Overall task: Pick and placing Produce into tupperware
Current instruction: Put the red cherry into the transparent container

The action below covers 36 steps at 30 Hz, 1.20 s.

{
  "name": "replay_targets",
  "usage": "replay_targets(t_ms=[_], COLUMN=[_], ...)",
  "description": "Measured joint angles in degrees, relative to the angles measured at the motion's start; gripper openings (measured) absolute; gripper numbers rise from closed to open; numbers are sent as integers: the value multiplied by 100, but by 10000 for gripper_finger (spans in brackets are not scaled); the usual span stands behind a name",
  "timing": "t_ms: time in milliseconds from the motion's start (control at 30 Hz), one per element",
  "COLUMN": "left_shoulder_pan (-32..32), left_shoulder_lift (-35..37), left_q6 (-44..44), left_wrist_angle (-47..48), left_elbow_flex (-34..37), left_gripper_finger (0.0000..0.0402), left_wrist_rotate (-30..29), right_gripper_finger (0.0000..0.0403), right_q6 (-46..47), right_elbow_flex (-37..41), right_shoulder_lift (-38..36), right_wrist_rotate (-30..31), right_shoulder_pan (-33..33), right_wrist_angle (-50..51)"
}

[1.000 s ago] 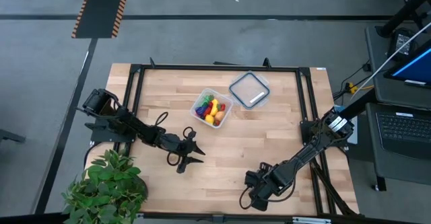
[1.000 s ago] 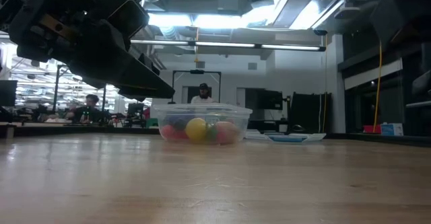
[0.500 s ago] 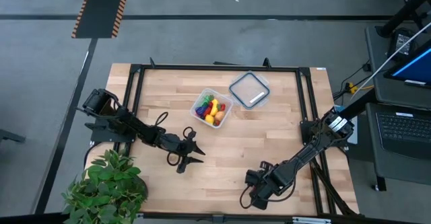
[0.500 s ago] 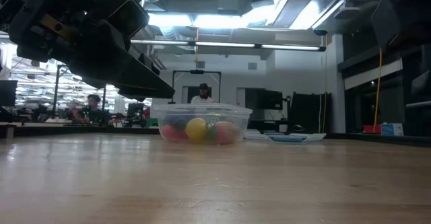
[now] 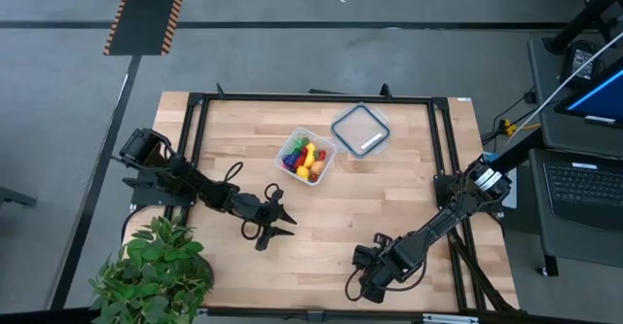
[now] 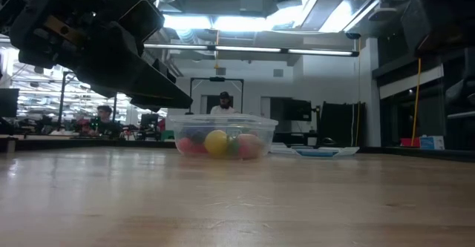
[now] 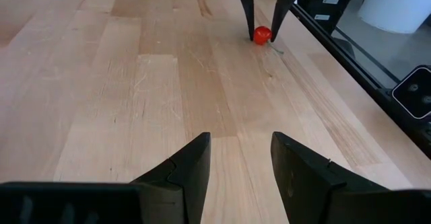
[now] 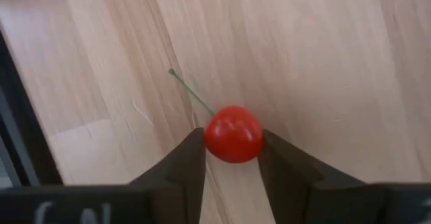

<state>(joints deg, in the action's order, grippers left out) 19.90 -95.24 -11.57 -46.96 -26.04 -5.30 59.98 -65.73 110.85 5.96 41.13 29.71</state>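
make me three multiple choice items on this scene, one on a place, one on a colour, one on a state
1. Where is the right gripper?
A. over the tupperware
B. at the table's near edge, right of centre
C. above the clear lid

2. What colour is the cherry between the right gripper's fingers?
A. red
B. yellow
C. blue

3. How does the left gripper stand?
A. shut on a fruit
B. open and empty over bare wood
C. resting inside the tupperware

Answers:
1 B: the high view shows it low on the table, far from the tupperware and the lid.
2 A: the right wrist view shows a red ball with a thin green stem, the fingers touching both its sides.
3 B: the left wrist view shows its fingers apart with only wood between them.
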Motion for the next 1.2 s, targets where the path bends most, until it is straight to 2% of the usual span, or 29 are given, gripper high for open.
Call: replay_targets(t_ms=[300,533,667,767,967,1100,1200], left_shoulder_pan=[0,0,0,-1,0,-1,0], left_shoulder_lift=[0,0,0,0,0,0,0], left_q6=[0,0,0,0,0,0,0], left_wrist_angle=[0,2,2,0,2,2,2], left_elbow_flex=[0,0,0,1,0,0,0], left_gripper_finger=[149,149,149,149,149,149,149], left_wrist_rotate=[0,0,0,0,0,0,0], right_gripper_finger=[92,22,9,34,135,193,218], right_q6=[17,31,-21,-25,-112,-563,-884], right_elbow_flex=[-2,2,0,-10,-28,-28,-28], right_shoulder_lift=[2,-7,-4,-2,-2,-2,0], right_wrist_rotate=[67,86,83,74,19,4,0], right_shoulder_pan=[-1,-5,-5,-5,3,1,-53], right_wrist_angle=[39,18,-6,-2,78,125,212])
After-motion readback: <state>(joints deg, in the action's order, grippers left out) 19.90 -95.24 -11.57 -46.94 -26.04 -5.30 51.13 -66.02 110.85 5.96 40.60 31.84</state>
